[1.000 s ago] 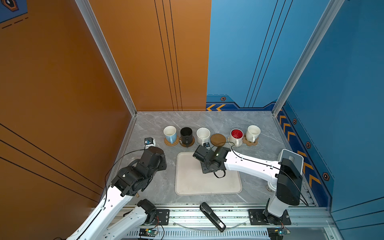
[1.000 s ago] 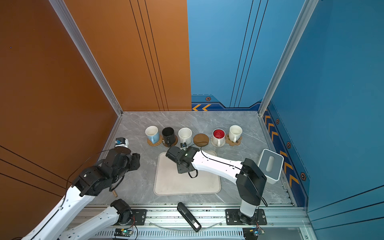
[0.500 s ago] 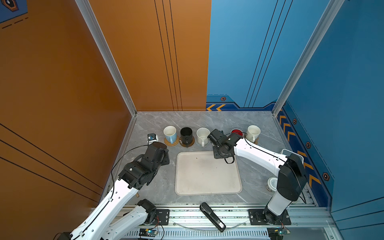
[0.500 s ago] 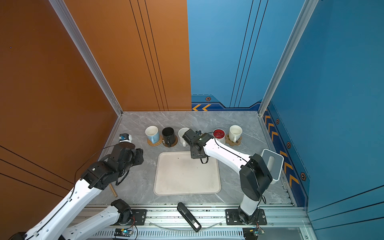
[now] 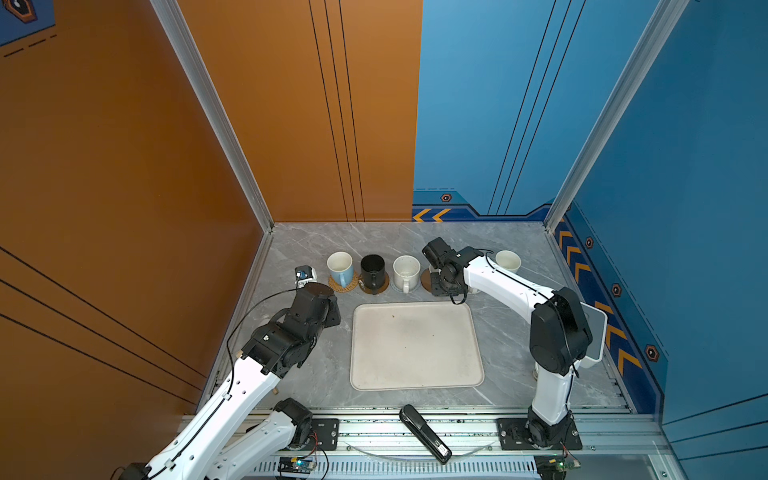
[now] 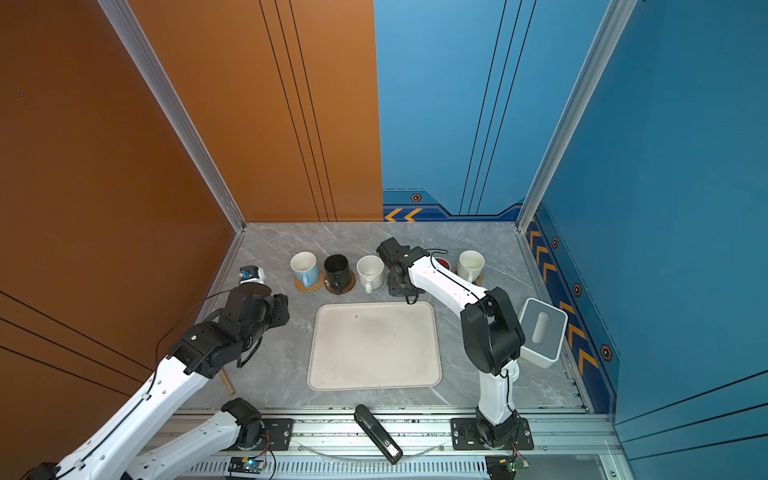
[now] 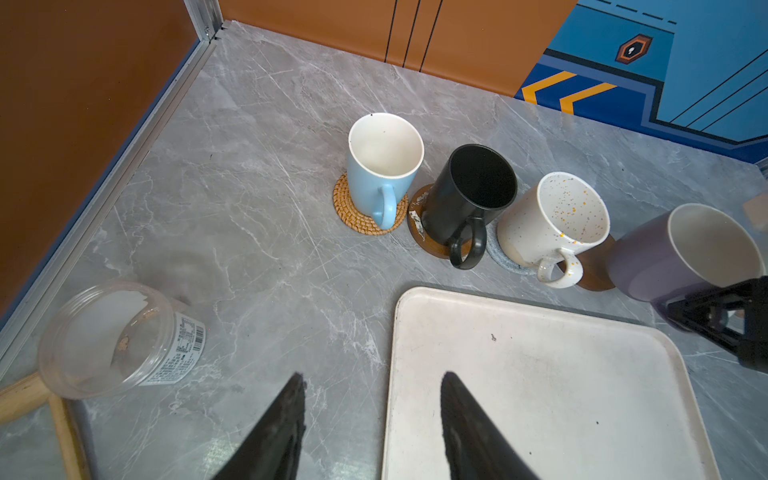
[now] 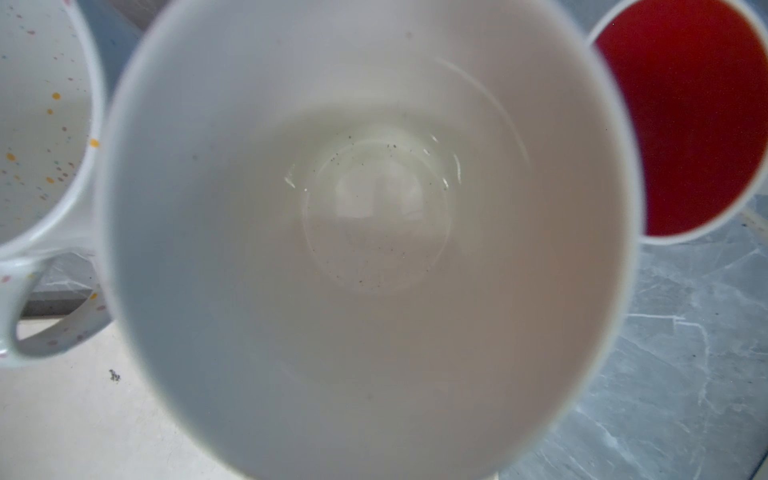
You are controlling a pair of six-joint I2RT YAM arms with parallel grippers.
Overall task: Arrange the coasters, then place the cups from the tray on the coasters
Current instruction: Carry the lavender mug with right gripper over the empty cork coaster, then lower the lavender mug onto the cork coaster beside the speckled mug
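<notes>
Surface: grey marble-look tabletop (image 5: 415, 241); orange wall (image 5: 291, 124) and blue wall (image 5: 498, 104) behind.

Tray (image 5: 415, 345) – centre, bare, no cups on it.

Back row, left to right in both top views:
- blue mug (image 5: 340, 268) on rattan coaster (image 7: 353, 216)
- black mug (image 5: 372, 270) on wood disc (image 7: 419, 237)
- speckled mug (image 5: 406, 272) on grey-blue mat (image 7: 498, 253)
- lavender mug (image 7: 681, 257) at the 2nd wood disc (image 7: 594, 270), between speckled mug and red-lined mug (image 6: 441, 263). Seated or just above – can't tell.
- white mug (image 5: 508, 261), far end. Mats under the last two mostly hidden by the arm.

R gripper (image 7: 702, 311): clamped on the lavender mug, low on the side nearest the tray. Exact contact pt. blurred.

L gripper (image 7: 370, 415): jaws apart, nothing between them, over the bare table left of the tray, apart from the row.

Handling, lavender mug (est.): glazed ceramic, so rigid, fairly heavy, slick, chips if knocked against its close neighbours. Best hold prob. the handle or the wall at the rim; lower it straight down and let go only once it sits flat.

Misc.: clear jar (image 7: 112, 336) standing upright near the left wall.
</notes>
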